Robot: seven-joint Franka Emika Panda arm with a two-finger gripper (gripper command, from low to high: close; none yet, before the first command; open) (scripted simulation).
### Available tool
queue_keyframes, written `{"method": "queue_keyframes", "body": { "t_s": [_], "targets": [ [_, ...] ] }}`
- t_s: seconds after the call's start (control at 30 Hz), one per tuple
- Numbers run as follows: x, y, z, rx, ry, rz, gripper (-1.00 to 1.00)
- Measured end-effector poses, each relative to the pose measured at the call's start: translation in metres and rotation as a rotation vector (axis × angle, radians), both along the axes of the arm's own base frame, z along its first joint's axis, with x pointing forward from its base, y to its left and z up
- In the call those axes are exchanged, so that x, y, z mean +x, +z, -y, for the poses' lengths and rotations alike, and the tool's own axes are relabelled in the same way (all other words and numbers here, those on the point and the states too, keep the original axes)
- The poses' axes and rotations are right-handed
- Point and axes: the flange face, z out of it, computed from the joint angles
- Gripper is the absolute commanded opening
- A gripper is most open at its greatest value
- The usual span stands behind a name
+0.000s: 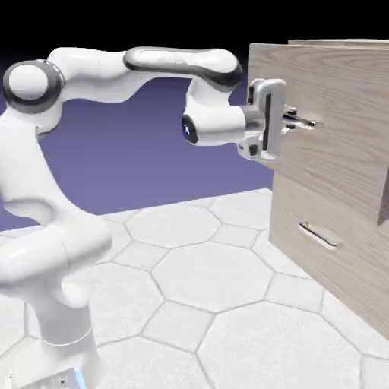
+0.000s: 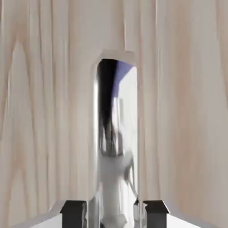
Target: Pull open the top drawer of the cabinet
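At the cabinet (image 1: 334,152) front, upper half: the gripper (image 1: 298,120) sits level against the top drawer (image 1: 342,99), its fingers reaching the silver handle (image 1: 304,121). Drawer front looks proud of the cabinet face, so already partly pulled, by my reading. In the hand view the handle (image 2: 116,133) runs as a mirrored bar straight up the frame, passing between the two dark fingertips (image 2: 74,213), which stand just beside it on either side. Whether the pads actually press the bar, cannot tell; there seems a sliver of gap. Lower drawer (image 1: 334,251) with its own handle (image 1: 319,235) sits well below, untouched.

To do this well: confirm a firm pinch on the bar, then draw straight back along the drawer's travel, hand level, no twist, or the bar may slip out.
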Motion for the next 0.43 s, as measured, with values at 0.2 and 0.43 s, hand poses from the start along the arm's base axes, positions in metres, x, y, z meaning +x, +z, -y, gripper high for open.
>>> {"method": "queue_keyframes", "body": {
  "t_s": [0.2,0.43],
  "targets": [
    [-0.050,0.000,0.000,0.000,0.000,0.000,-1.00],
    [-0.095,0.000,0.000,0.000,0.000,-0.001,1.00]
  ]
}}
